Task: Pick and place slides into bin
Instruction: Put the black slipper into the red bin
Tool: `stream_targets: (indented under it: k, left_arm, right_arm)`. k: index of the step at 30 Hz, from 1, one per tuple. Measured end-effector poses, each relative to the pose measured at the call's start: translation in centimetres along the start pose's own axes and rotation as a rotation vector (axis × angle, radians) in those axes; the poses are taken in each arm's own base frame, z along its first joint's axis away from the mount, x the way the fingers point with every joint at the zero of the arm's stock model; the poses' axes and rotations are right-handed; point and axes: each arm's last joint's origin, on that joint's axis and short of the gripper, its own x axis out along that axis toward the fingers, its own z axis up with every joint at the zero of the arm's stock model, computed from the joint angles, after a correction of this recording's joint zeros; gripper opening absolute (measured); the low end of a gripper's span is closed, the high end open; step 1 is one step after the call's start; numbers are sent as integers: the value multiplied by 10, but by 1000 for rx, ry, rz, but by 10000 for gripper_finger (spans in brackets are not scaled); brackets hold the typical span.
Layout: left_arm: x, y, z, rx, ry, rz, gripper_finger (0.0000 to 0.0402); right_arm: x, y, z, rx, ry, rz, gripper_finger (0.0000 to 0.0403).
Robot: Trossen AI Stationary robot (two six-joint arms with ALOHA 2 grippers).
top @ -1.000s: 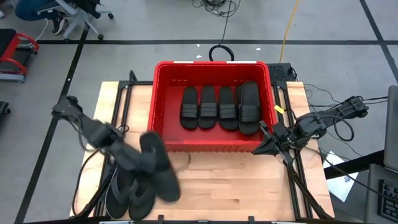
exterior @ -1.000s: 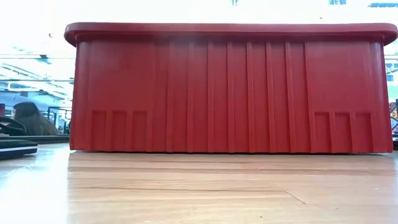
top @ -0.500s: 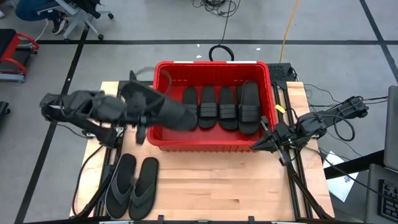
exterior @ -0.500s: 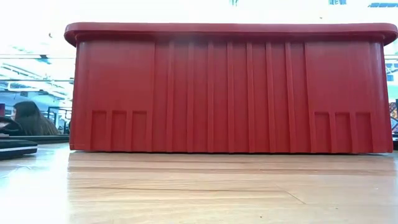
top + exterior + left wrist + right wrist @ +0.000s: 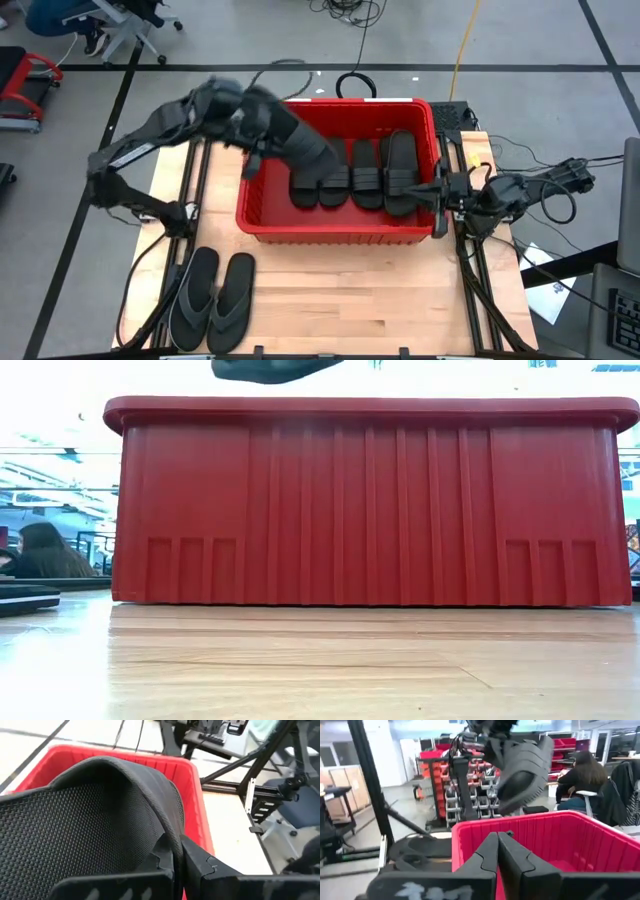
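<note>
Now left end effector (image 5: 177, 857) clamps black ribbed-strap slide (image 5: 300, 145), textured sole, over red bin (image 5: 340, 232).

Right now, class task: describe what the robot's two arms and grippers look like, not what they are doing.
Both arms are dark, slim and jointed. The left arm shows grey link covers; the right arm trails looped black cables. The left gripper and right gripper each have two matte black, angular, tapered fingers.
</note>
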Motion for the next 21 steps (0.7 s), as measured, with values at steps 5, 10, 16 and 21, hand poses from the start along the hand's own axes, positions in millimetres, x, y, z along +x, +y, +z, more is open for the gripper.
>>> stream_targets:
  k: [5, 10, 16, 21]
  left_arm:
    - [30, 50, 12, 80, -23, -146, 3]
    - [70, 83, 22, 141, -38, -315, 3]
    - [136, 113, 17, 177, -33, -489, 2]
    - [178, 133, 5, 130, 8, -542, 2]
  right_arm:
    - [0, -4, 3, 7, -33, -99, 0]
    - [0, -6, 3, 12, -32, -153, 0]
    - [-1, -7, 3, 3, -35, -157, 0]
    - [-3, -8, 2, -10, -22, -168, 0]
